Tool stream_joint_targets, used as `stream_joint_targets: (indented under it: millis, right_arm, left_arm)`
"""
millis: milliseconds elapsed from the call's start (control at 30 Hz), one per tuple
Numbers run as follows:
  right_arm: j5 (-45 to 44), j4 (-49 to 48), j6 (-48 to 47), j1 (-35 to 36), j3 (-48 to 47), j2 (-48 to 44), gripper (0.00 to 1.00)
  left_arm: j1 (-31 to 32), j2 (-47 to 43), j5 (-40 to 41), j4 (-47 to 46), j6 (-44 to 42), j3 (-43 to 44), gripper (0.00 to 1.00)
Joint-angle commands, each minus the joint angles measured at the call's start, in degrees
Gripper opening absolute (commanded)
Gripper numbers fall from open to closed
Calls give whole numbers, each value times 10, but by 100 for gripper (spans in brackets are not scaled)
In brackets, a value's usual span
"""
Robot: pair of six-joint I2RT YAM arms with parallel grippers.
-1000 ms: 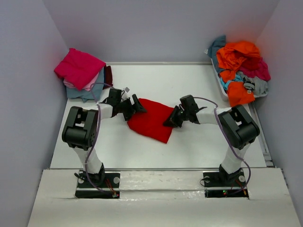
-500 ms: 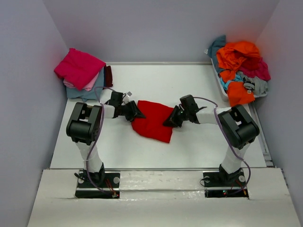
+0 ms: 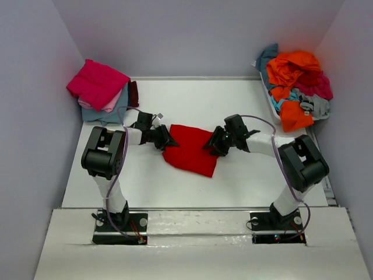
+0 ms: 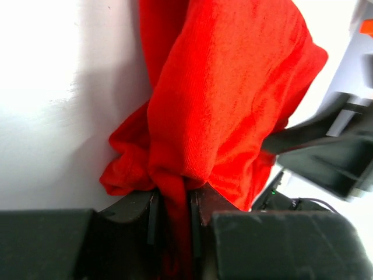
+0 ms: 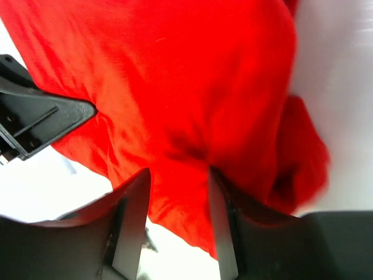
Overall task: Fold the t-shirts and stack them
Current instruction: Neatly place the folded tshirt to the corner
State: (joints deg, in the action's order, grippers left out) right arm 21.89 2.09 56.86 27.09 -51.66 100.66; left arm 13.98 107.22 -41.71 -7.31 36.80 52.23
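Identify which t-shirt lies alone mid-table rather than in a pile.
The bright red t-shirt, pinched at its edge by the left pincer; the rest sit in the folded stack at far left or the jumbled heap at far right.

Soft, diffuse light casts only faint shadows; the table up and left of the left gripper glares blown-out white, while the red t-shirt just ahead of the right gripper is blurred and oversaturated.
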Motion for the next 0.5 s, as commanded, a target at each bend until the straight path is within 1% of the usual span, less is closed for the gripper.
stream_joint_targets:
  millis: [0,100,133,233,367,467]
  right_arm:
    - [-127,114,-65,-3,-29,-101,61]
    - [-171,189,-89,-3,-66,-156,65]
    - [-188,199,-97,-3,-75,-169,66]
    - [-197,222,-112,-3,-96,-206,69]
    - [-216,238,-121,-3,-101,-238,70]
    - [-236,247,-126,-3,-92,-249,70]
  left_arm:
    - [6,-25,72,72,-43,16,6]
    - [6,-39,81,90,-49,41,6]
    - [6,-42,87,97,-51,47,6]
    - [6,-53,90,105,-61,67,6]
    - [6,-70,96,110,-70,83,6]
    - [6,-84,110,123,-92,113,6]
